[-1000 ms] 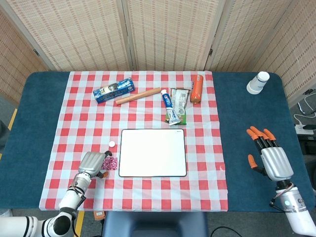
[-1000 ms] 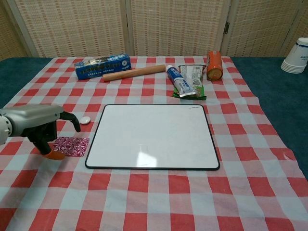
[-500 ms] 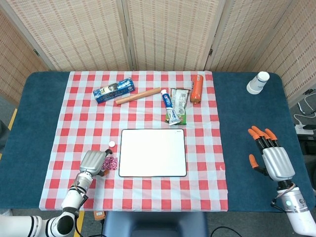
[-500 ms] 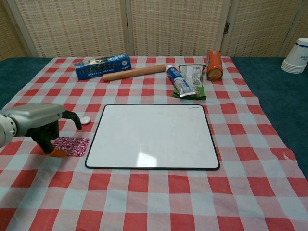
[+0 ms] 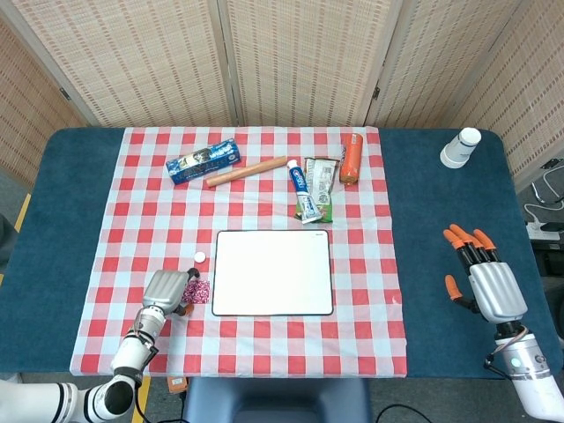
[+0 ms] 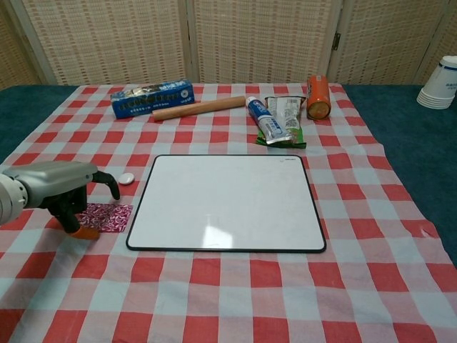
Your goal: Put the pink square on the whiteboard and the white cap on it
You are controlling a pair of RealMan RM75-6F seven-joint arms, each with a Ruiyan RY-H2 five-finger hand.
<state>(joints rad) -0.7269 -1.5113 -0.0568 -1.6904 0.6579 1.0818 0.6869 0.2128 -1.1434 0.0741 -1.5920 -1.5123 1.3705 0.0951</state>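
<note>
The worktop [image 5: 53, 220] carries a red-and-white checked cloth [image 6: 235, 300], and the whiteboard [image 6: 227, 202] lies flat in its middle. Behind the whiteboard lie a blue box [image 6: 153, 98] with white lettering too small to read, a wooden rolling pin [image 6: 198, 108], a toothpaste tube [image 6: 266, 120] on a green packet [image 6: 285, 116] (both prints are illegible) and an orange can [image 6: 318, 96]. Far right of the whiteboard, a stack of white cups [image 6: 441, 83] is cut off by the chest view's edge. The left hand [image 6: 51, 189] is over the pink square [image 6: 106, 216], just left of the whiteboard; its fingers [image 6: 86, 232] curl down at the square's left edge, but I cannot tell if they pinch it. The right hand [image 5: 481, 275], far right of the whiteboard, has its fingers spread and holds nothing. The white cap [image 6: 126, 179] lies just beside the whiteboard's far-left corner.
</note>
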